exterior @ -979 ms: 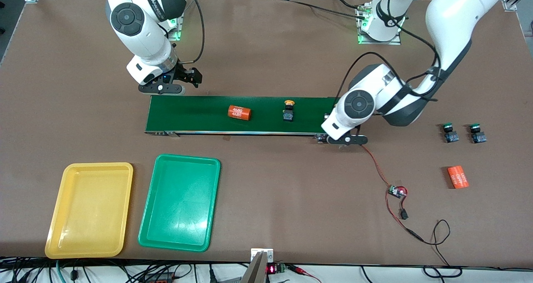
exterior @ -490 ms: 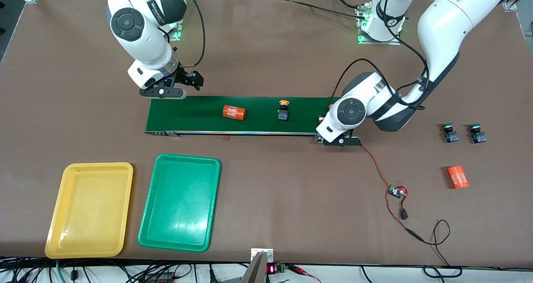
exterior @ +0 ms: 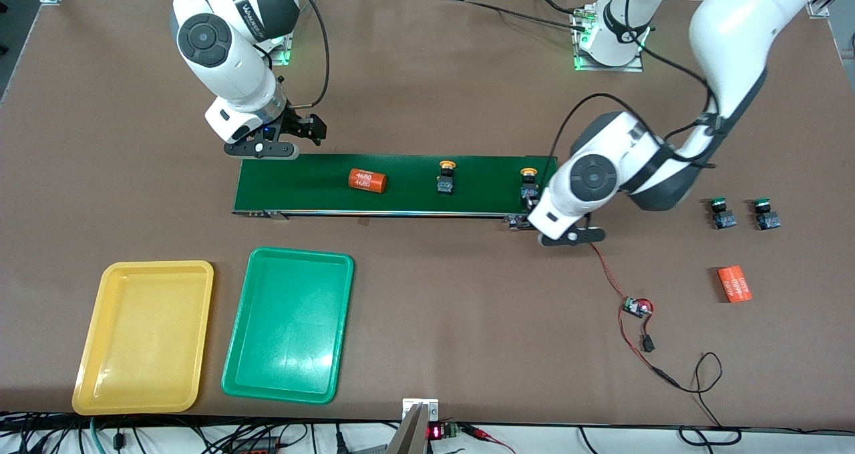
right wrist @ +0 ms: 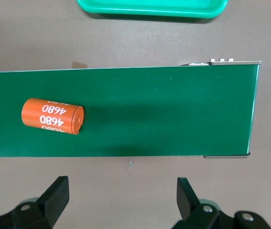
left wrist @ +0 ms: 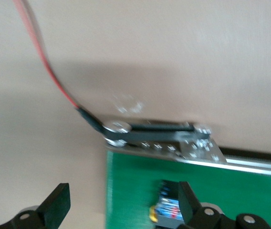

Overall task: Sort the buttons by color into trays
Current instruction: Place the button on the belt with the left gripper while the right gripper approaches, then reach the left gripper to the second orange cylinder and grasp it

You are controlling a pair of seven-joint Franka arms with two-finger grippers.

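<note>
Left gripper [left wrist: 121, 210] spread, empty, over left arm's end of conveyor belt [exterior: 401, 200], yellow button [exterior: 530, 183] on belt beneath it. Second yellow button [exterior: 445, 177] mid-belt, orange cylinder [exterior: 367, 180] beside it. Right gripper [right wrist: 121, 200] spread, waiting at belt's other end. Green buttons [exterior: 720, 212] [exterior: 765, 214] on table toward left arm's end. Yellow tray [exterior: 100, 374], green tray [exterior: 247, 374] nearer camera

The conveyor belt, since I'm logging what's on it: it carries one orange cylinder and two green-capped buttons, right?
Not quite. The front view shows the conveyor belt carrying one orange cylinder and two buttons, but their caps are yellow-orange: one mid-belt, one at the left arm's end. The two green-capped buttons sit on the table off the belt.
</note>
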